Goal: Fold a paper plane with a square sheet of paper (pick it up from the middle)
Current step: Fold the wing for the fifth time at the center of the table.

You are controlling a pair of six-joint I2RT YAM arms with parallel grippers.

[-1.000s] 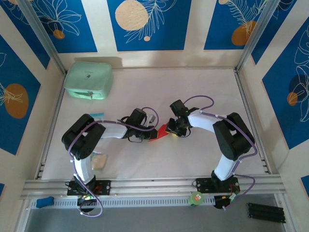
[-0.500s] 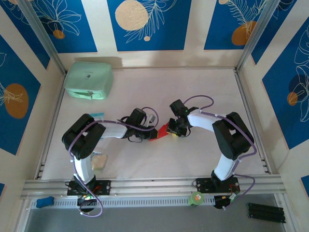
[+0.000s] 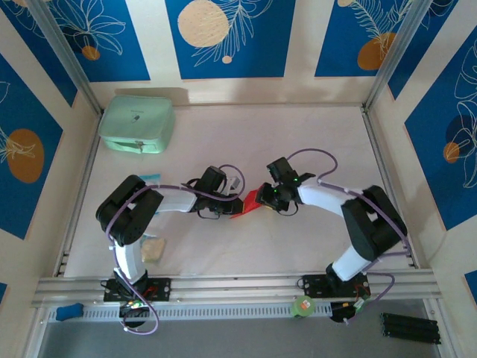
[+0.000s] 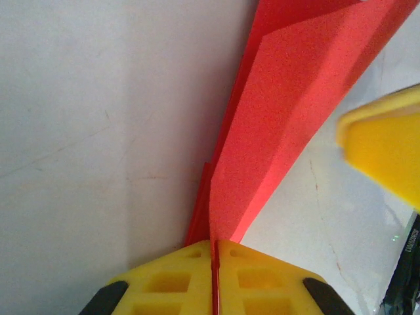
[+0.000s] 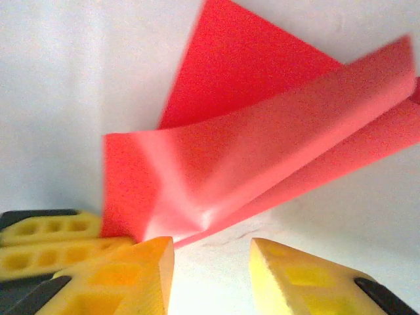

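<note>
Near the left arm's base, at about 7 o'clock on the tabletop, a small pale packet is lying out of the way. In the middle, the red paper is sitting between both arms. It is already partly folded, with long creases and a narrow end. The left fingers are reaching in from the paper's 9 o'clock. They are squeezing shut on that narrow end, with the thin red edge running right between them. I think they are pinning it so the paper is not sliding while a flap gets folded. The right fingers are lifting off at the paper's 3 o'clock, partly open and holding nothing. One flap is curling up just in front of them, ready to be pushed or pinched. Far off at 11 o'clock, a mint-green case is resting by the back wall, well apart from the work.
</note>
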